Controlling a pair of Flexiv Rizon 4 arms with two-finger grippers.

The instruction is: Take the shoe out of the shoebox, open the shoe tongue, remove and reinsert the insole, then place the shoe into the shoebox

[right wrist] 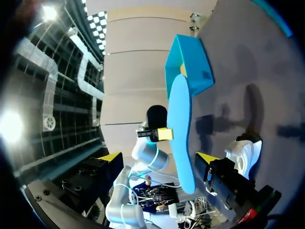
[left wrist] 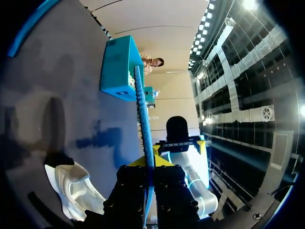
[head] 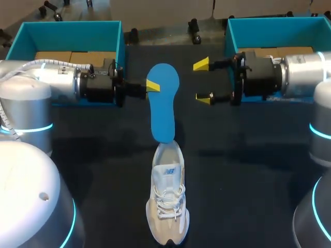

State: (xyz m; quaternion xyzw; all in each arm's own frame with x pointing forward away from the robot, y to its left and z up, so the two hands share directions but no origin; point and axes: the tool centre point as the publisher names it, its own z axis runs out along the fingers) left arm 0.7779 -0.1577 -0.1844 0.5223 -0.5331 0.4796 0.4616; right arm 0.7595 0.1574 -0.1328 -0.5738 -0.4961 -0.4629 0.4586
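A blue insole [head: 164, 101] hangs above the table, and my left gripper [head: 152, 86] is shut on its left edge near the wide end. Its narrow end reaches down to the heel opening of the white shoe [head: 168, 201], which stands upright on the dark table; I cannot tell whether the two touch. In the left wrist view the insole [left wrist: 143, 114] shows edge-on, pinched in my left gripper [left wrist: 149, 164], with the shoe [left wrist: 71, 186] beside it. My right gripper [head: 203, 81] stands open just right of the insole, not touching it. Seen from the right wrist, the insole [right wrist: 180, 129] lies ahead of my right gripper [right wrist: 158, 157].
Two teal shoeboxes stand at the back, one at the left [head: 67, 31] and one at the right [head: 274, 28], each behind an arm. The left shoebox [right wrist: 188, 64] shows beyond the insole in the right wrist view.
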